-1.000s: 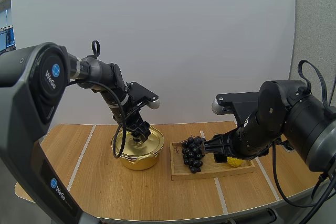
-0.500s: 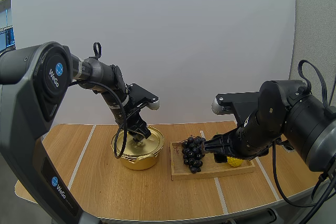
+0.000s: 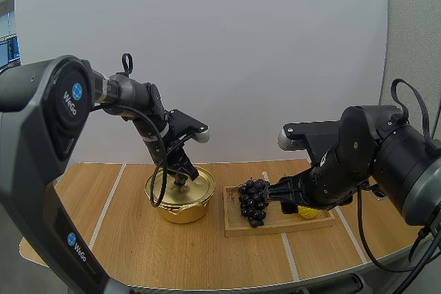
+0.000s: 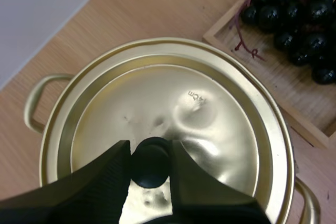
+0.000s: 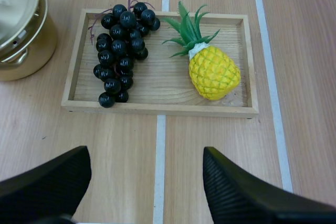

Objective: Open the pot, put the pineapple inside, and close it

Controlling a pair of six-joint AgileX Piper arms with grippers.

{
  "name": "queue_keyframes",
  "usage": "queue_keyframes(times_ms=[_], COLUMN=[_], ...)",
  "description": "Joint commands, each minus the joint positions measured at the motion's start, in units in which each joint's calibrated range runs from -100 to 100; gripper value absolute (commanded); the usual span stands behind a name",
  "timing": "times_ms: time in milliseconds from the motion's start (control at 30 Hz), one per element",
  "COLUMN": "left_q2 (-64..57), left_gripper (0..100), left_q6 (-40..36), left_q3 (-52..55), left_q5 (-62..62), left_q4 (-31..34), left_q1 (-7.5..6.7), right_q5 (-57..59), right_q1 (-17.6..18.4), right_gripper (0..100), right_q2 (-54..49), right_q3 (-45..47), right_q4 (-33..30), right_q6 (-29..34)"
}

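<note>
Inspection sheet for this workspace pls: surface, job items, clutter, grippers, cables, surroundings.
surface: wooden table, nothing spilled.
job's things: gold pot with its lid on; pineapple lying in the wooden tray beside the pot.
clutter: bunch of grapes in the same tray, apart from the pineapple.
grippers: left gripper, jaws shut on the lid's knob; right gripper, jaws open and empty, above the table short of the tray.
cables: black cables on both arms, the left one looping down beside the pot.
surroundings: white backdrop behind the table.
</note>
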Motion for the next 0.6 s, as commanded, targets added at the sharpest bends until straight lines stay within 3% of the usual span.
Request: queue_keyframes(times_ms=[0, 300, 567], left_q2=[-6.9, -20.2, -24.5], left_gripper=[0, 0, 0], left_q6=[-1.0, -2.5, -10.5], left_q3=[-4.0, -18.4, -41.9], left_q5=[1.5, 4.6, 4.6], left_q4=[0.1, 1.8, 13.7], left_q1=[-0.26, -0.26, -0.26], right_q5=[-0.2, -0.2, -0.2], right_q1=[-0.2, -0.2, -0.2], right_gripper=[100, 100, 100], right_q2=[-0.1, -0.1, -0.1], right_q3=[-0.5, -0.5, -0.5], right_q4=[0.1, 0.1, 0.1], right_q6=[0.2, 0.2, 0.2])
